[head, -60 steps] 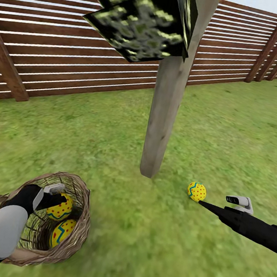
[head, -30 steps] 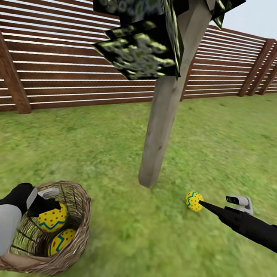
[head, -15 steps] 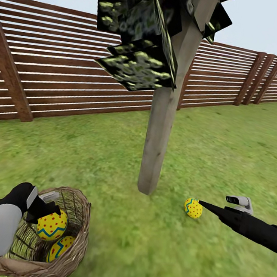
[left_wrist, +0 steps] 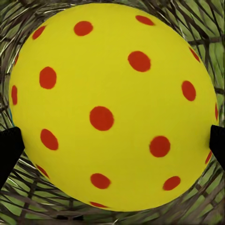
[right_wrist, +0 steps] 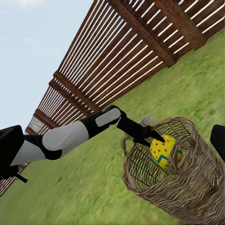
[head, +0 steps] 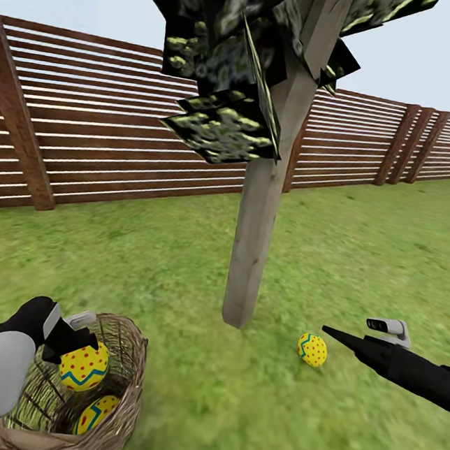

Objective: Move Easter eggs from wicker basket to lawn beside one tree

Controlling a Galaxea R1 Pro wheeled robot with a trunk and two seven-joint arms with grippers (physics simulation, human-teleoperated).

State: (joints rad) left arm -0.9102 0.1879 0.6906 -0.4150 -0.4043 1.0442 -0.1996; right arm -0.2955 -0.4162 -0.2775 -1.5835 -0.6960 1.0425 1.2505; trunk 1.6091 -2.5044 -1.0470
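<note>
Your left gripper (head: pixel 90 349) is clamped on one Easter egg (head: pixel 84 366), a dark finger (left_wrist: pixel 9 147) pressing each side of it in the wrist view, and it holds that egg inside the open mouth of the wicker basket (head: pixel 121 409). A second egg (head: pixel 95 413) lies lower inside the basket, close under the held one. The grip sits on a smooth rounded shell, so a sideways jolt on the way out could squeeze the egg free and drop it back in. The fingers are also close to the woven rim (right_wrist: pixel 180 123); dragging across it could tip the basket or knock the egg loose.

In the middle stands the tree (head: pixel 249 256), its trunk planted in the lawn (head: pixel 362 256), the fence (head: pixel 123 135) behind.

Right of the trunk the third egg (head: pixel 312 349) rests on the grass near the base. Your right gripper (head: pixel 328 330) points across toward the basket, not at this egg, and apart from it; I cannot tell how wide its fingers stand. A careless sweep there could roll that egg away from the tree.
</note>
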